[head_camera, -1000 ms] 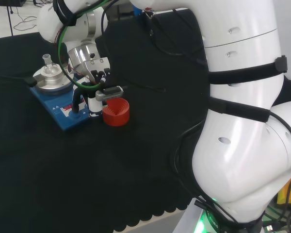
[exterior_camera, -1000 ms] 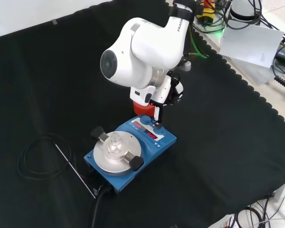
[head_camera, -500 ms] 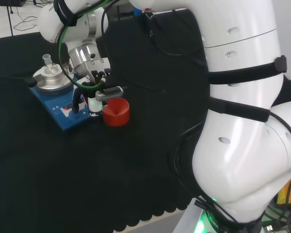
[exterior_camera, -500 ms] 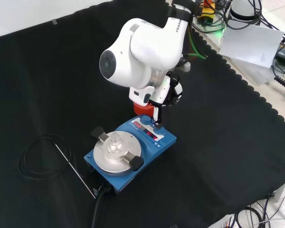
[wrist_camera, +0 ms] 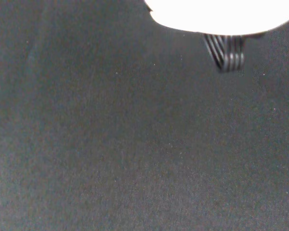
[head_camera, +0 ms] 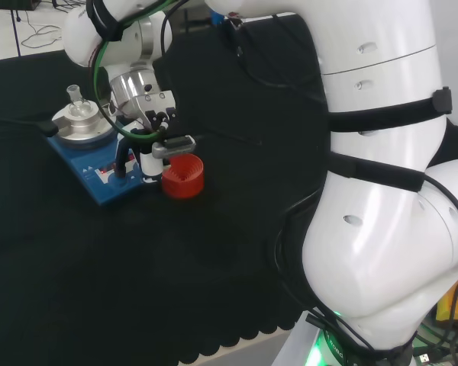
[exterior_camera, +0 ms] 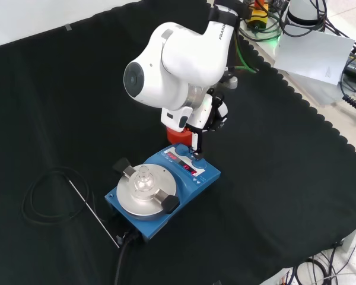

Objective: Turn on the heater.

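Near counter edge: in the front view the black cloth (exterior_camera: 273, 196) runs bare from its scalloped edge at the upper right up to the heater, leaving wide free room on that side.
Cable and rod: a coiled black cable (exterior_camera: 44, 196) and a thin metal rod (exterior_camera: 94, 214) lie on the cloth at the front view's left, the rod's near end just beside the heater's near corner.
Heater: the blue hotplate stirrer (exterior_camera: 163, 193) sits near the cloth's middle in the front view, set corner-on; in the head view it lies at the left (head_camera: 99, 164).
Top plate: a round silver plate (exterior_camera: 145, 189) with two black clamps carries a small clear glass flask (exterior_camera: 143, 176) at its centre.
Control panel: the strip with red displays and blue knobs (exterior_camera: 187, 160) lies along the heater's far side in the front view, next to the hand.
Hand: the hand (exterior_camera: 202, 127) hangs over the panel; one straight black finger points down with its tip on or just above the panel, I cannot tell which.
Fingers: one extended, the others drawn back narrow, holding nothing.
Red stand: a red ribbed ring (head_camera: 183, 175) stands just beside the heater's panel edge, touching or nearly so, under the hand.
Far cloth: beyond the arm the cloth lies open to its far edge in the front view.
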